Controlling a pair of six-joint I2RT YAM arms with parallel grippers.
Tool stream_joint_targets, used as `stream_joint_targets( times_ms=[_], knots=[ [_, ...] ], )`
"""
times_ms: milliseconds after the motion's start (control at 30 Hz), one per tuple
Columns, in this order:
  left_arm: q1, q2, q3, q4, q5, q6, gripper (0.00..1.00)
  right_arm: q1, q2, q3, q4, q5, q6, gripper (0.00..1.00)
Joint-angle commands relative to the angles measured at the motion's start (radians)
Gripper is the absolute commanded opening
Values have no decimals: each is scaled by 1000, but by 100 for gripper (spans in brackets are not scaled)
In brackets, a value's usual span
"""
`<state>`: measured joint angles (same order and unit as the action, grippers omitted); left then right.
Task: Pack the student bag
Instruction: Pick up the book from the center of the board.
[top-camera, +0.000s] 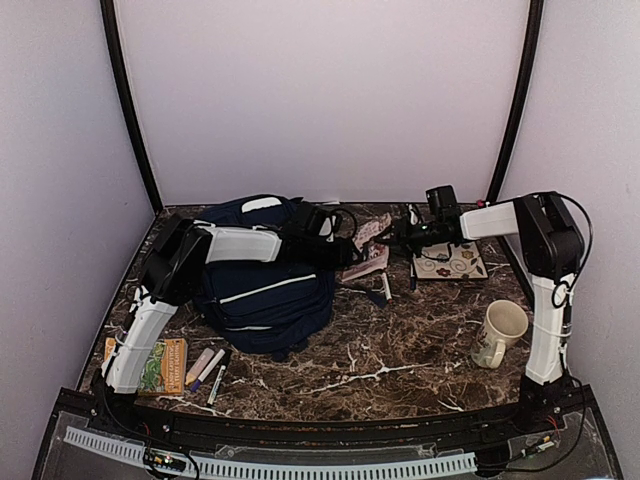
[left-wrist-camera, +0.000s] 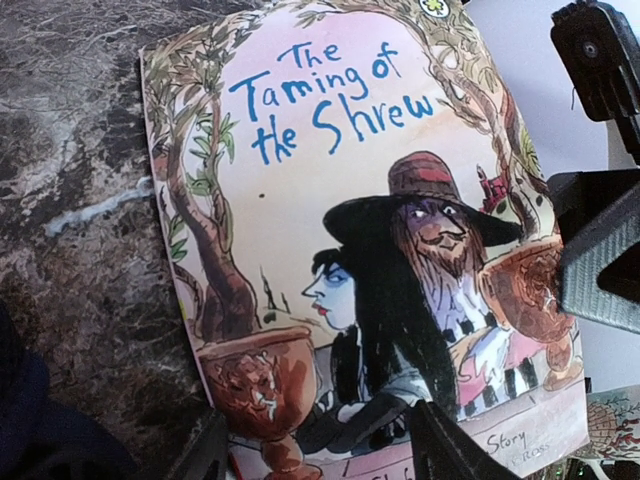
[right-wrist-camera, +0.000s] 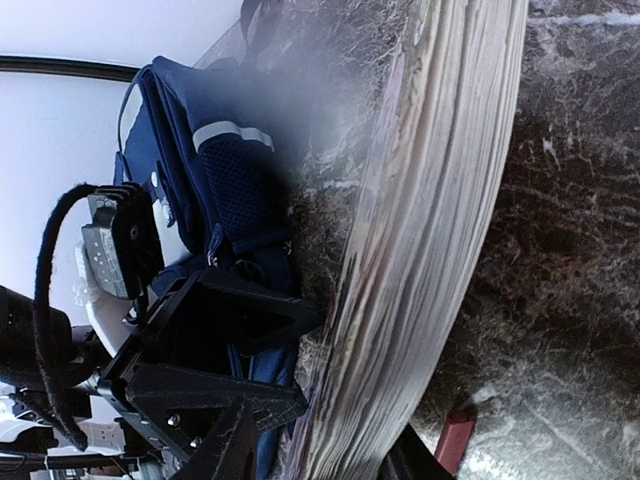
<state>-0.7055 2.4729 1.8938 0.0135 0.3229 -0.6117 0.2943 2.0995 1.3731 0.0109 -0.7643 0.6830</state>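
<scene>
The navy-blue student bag (top-camera: 262, 285) lies left of centre on the marble table; its side also shows in the right wrist view (right-wrist-camera: 225, 170). A picture book, "The Taming of the Shrew" (left-wrist-camera: 350, 190), stands on edge just right of the bag (top-camera: 370, 252). My right gripper (right-wrist-camera: 320, 460) is closing on the book's page block (right-wrist-camera: 430, 230), and it shows at the book's right edge (left-wrist-camera: 600, 250). My left gripper (left-wrist-camera: 325, 455) is open, its fingers spread wide against the front cover near the bottom edge. In the top view it (top-camera: 343, 248) faces the right gripper (top-camera: 393, 240).
A cream mug (top-camera: 498, 332) stands at the right. A floral-patterned pad (top-camera: 450, 262) lies under the right arm. A green and orange box (top-camera: 150, 365) and some markers (top-camera: 208, 368) lie near the front left. A pen (top-camera: 386, 287) lies below the book.
</scene>
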Motion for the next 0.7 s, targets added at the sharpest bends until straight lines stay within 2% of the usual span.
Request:
stream_joint_targets(
  times_ms=[0,133,233,400,667],
  knots=[
    [-8,-1,-44,-85,4,8,65,2,53,71,-35,30,-32,36],
    [-8,-5,-49,-88,-2,10,65,1,65,107,-87,66,-96,12],
    [-6,-29,-55,-95,-20,28,65,-4,42,114,-83,59,-116,1],
    [-6,-154,-72,-125,-69,79,68,-10,-54,107,-52,25,-166,0],
    [-4,-461,-195,-150,-150,164,74,-13,-258,34,-44,-57,-288,0]
  ],
)
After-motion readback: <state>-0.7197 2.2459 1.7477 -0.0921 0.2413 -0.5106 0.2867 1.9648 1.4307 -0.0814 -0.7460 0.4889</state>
